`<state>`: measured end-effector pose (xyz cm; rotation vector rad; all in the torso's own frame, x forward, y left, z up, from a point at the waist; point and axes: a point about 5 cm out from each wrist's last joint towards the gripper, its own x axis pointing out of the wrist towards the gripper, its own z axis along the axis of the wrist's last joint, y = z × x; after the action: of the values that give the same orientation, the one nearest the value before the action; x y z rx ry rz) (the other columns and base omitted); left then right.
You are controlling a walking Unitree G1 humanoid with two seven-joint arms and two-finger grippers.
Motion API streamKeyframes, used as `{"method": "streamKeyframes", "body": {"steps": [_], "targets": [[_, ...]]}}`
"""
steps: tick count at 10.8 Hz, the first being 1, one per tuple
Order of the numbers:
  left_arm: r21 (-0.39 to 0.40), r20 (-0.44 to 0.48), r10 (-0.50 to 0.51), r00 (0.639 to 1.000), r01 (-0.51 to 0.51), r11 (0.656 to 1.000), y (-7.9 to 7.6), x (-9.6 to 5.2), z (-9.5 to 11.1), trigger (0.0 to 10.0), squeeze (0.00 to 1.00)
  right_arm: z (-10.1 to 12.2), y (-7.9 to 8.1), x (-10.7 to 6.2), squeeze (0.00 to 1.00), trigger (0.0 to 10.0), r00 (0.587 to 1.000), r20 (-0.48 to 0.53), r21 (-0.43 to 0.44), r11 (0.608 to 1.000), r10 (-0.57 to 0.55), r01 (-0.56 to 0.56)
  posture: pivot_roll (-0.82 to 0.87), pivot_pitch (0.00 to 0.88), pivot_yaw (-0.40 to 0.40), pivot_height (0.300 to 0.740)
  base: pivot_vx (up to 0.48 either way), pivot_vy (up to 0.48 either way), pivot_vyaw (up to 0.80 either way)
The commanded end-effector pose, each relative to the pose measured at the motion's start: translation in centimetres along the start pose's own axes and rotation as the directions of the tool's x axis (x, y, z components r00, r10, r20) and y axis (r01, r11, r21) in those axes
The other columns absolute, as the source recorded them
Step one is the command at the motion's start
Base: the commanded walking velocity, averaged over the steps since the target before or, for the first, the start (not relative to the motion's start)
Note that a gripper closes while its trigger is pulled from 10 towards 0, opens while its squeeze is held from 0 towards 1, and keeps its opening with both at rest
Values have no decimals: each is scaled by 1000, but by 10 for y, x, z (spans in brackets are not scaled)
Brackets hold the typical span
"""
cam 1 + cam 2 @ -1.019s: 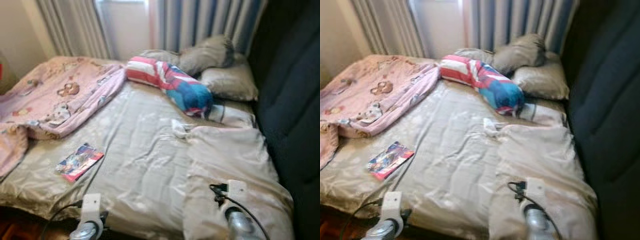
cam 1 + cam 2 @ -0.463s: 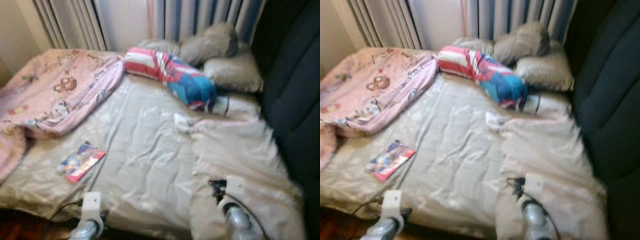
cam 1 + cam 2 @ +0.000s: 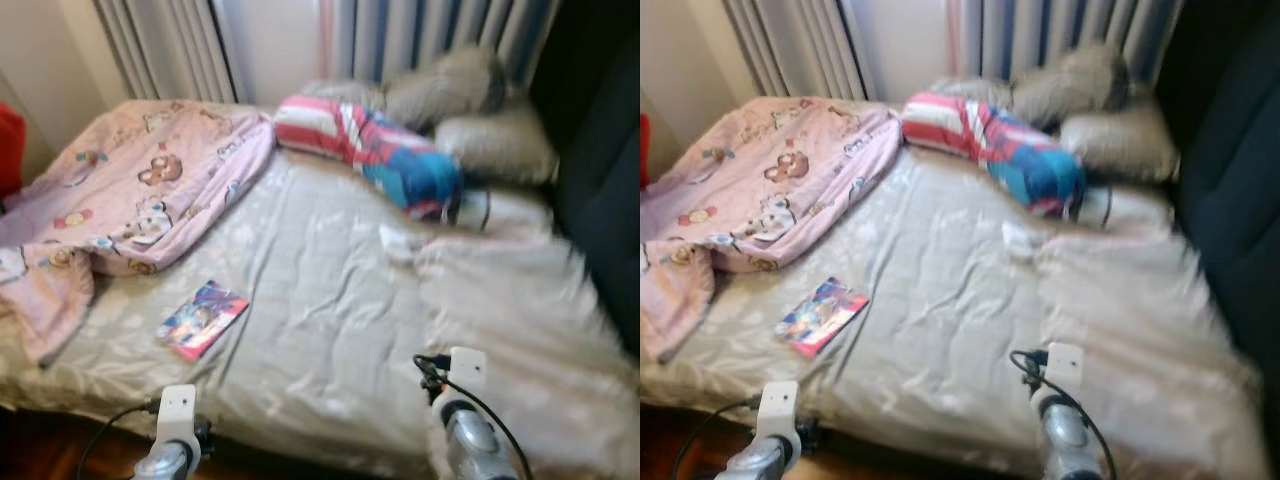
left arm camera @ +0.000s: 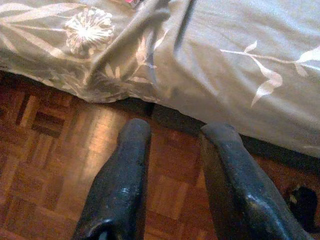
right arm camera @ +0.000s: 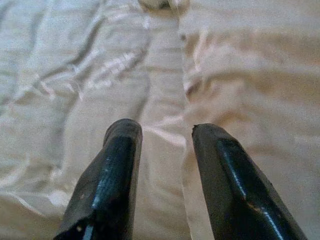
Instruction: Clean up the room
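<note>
The left gripper hangs low at the near side of the bed, its two black fingers parted with nothing between them, pointing down at the parquet floor just short of the overhanging grey sheet. The right gripper is held out over the bed, its fingers likewise apart and empty above the rumpled sheet and the edge of a pale duvet. Outward from the left arm, a small colourful booklet lies flat on the sheet, forward of and a little inboard from that gripper, its long axis running diagonally away toward the right. It looks like the likeliest loose item to clear, and the left arm is the nearer one. Beyond it a pink blanket is bunched on the bed's left, and a striped bolster rests against grey pillows by the curtains.
</note>
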<state>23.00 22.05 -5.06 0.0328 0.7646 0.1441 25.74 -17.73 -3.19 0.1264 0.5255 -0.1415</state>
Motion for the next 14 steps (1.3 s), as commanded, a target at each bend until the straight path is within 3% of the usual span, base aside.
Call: {"method": "streamKeyframes", "body": {"steps": [1,8,9,11,14], "targets": [[0,-19,1,1000,-1,1000,1,-1,-4,10000,0,-6,-3,-3,0,10000,1000,-18,-3,1000,-10,10,70,103,38,740,0,401,0],[-20,-22,12,1000,-13,1000,3,-1,-6,10000,0,-16,-6,-6,0,10000,998,-63,14,1000,-16,17,63,107,35,740,0,400,0],[-59,-18,45,999,-46,997,10,-2,-5,10000,0,-22,-9,-8,0,10000,996,-90,6,1000,-15,16,58,107,36,740,0,401,0],[-51,-22,42,999,-44,998,11,-2,-6,10000,0,-32,-16,-13,0,10000,990,-138,-8,999,-35,34,61,103,37,740,0,401,0],[-43,-28,37,999,-38,998,11,-3,-9,10000,0,-71,-38,-35,0,10000,951,-296,-40,996,-88,80,61,92,39,740,0,401,0]]}}
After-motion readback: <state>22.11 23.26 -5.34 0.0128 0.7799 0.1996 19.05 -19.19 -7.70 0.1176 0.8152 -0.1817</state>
